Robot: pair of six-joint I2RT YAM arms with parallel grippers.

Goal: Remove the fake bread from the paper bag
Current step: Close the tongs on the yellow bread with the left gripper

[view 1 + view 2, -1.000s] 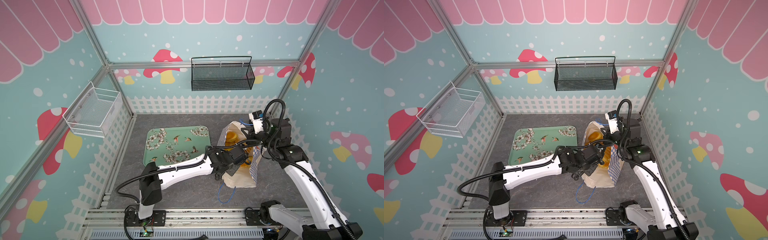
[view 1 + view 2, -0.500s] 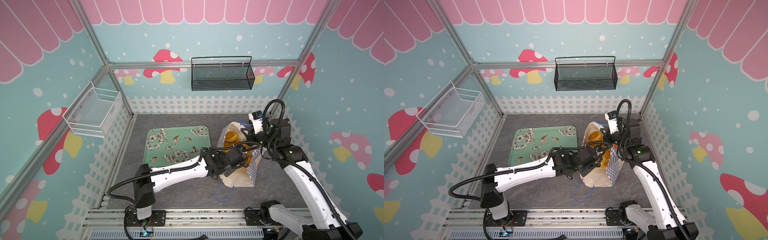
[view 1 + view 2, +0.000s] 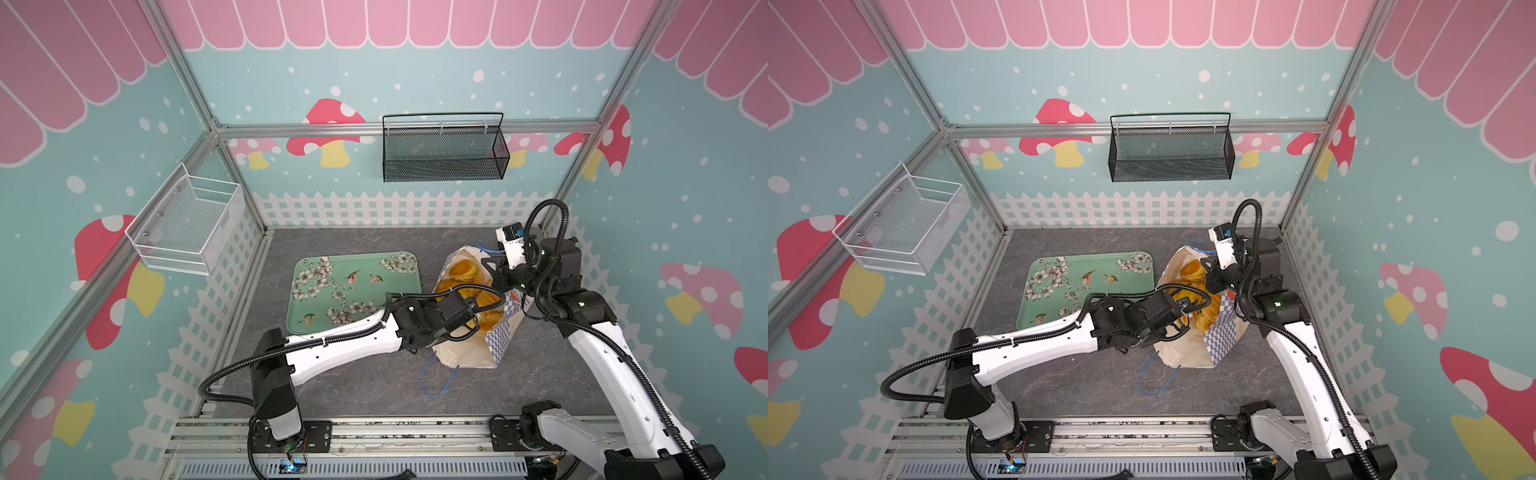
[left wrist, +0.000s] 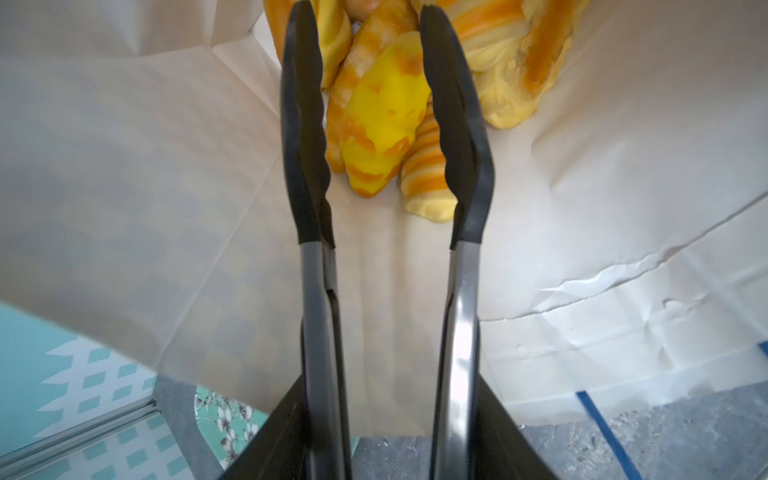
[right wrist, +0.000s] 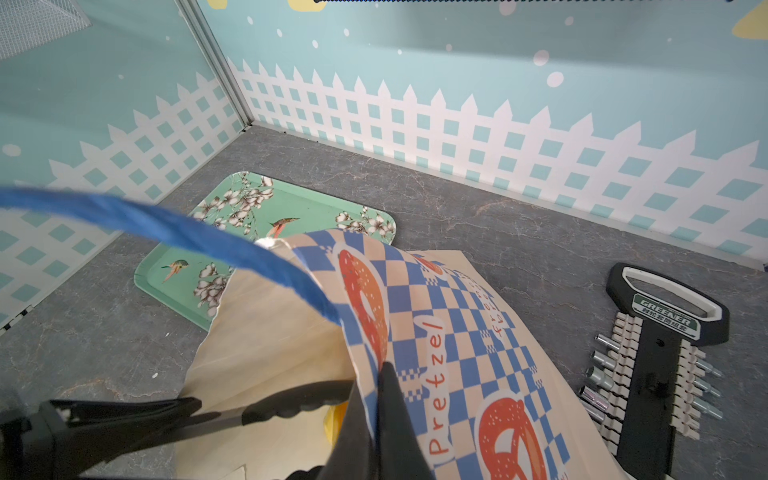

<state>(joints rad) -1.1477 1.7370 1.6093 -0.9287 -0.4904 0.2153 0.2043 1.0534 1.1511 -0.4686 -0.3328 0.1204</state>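
The paper bag lies tilted on the grey floor with its mouth held up. Several pieces of golden-orange fake bread sit inside. My left gripper carries long black-tipped tongs that reach into the bag. They stand open, one tip on each side of a yellow loaf in the pile. My right gripper is shut on the bag's checkered rim and holds it up.
A green floral tray lies just left of the bag. A blue cord handle trails toward the front. A black socket-bit holder lies beside the bag. A black wire basket and a white one hang on the walls.
The left arm has drawn its tongs back to the left and spread them apart. The right gripper has stayed where it was on the rim.
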